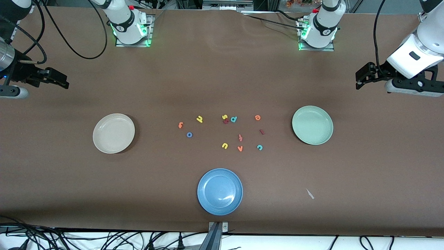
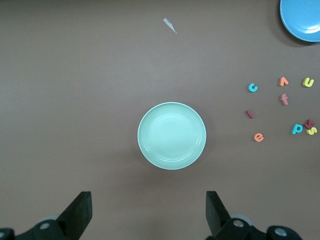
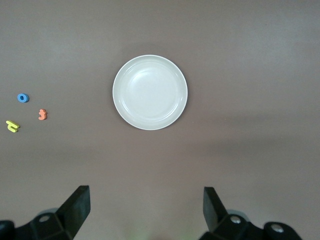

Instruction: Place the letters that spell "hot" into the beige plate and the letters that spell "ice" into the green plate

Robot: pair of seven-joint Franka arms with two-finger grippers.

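Letters lay loose mid-table, btwn the two plates, none on a plate. "Hot" set sat toward the right arm's end: orange t [image 1: 180,125], yellow h [image 1: 199,119] and blue o [image 1: 189,134], the o nearest the front cam of the three. "Ice" set sat toward the left arm's end: orange e [image 1: 257,117], dark red i [image 1: 262,131], teal c [image 1: 259,147], the c nearest the cam. Beige plate [image 1: 113,133] sat well apart from the t, toward the right arm's end, nothing in it. Green plate [image 1: 312,125] sat near the i, toward the left arm's end, also bare.

Extras among them: yellow s [image 1: 224,117] touching a dark red letter [image 1: 225,121], teal p [image 1: 233,119] just beside, red f [image 1: 240,138], yellow u [image 1: 224,146], orange v [image 1: 240,148]. Blue plate [image 1: 220,191] sat nearest the cam.

Right gripper [image 3: 145,207] hung high over the table edge, fingers wide apart, holding nothing, arm waiting. Left gripper [image 2: 149,212] likewise at its own end, fingers spread, nothing held.
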